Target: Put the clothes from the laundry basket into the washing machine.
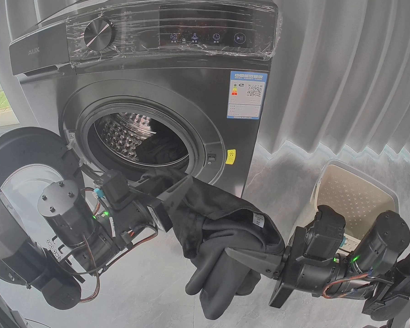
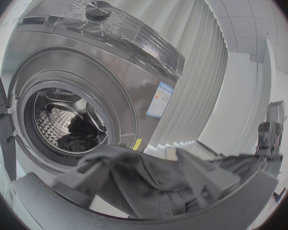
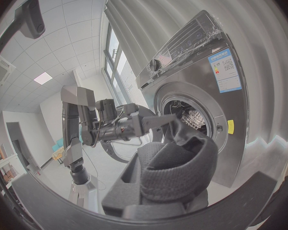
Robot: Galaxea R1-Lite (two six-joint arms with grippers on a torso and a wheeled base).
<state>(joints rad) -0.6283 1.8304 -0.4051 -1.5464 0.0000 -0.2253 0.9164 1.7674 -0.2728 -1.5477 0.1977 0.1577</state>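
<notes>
A dark garment [image 1: 214,224] hangs stretched between both grippers, in front of and just below the washing machine's [image 1: 168,78] round opening [image 1: 141,137]. My left gripper [image 1: 175,192] is opening at its upper end, close to the opening's lower rim. My right gripper [image 1: 248,256] is shut on the bunched lower end, farther right and lower. More dark clothes [image 1: 161,149] lie inside the drum. In the left wrist view the garment [image 2: 144,179] drapes over my fingers with the drum [image 2: 67,122] behind. From the right wrist, the cloth [image 3: 179,166] is bunched in my gripper [image 3: 150,192].
The washer door [image 1: 23,160] stands swung open at the left, behind my left arm. A cream laundry basket [image 1: 351,197] sits on the floor at the right, beside a pleated curtain [image 1: 351,69]. Grey floor lies below the hanging garment.
</notes>
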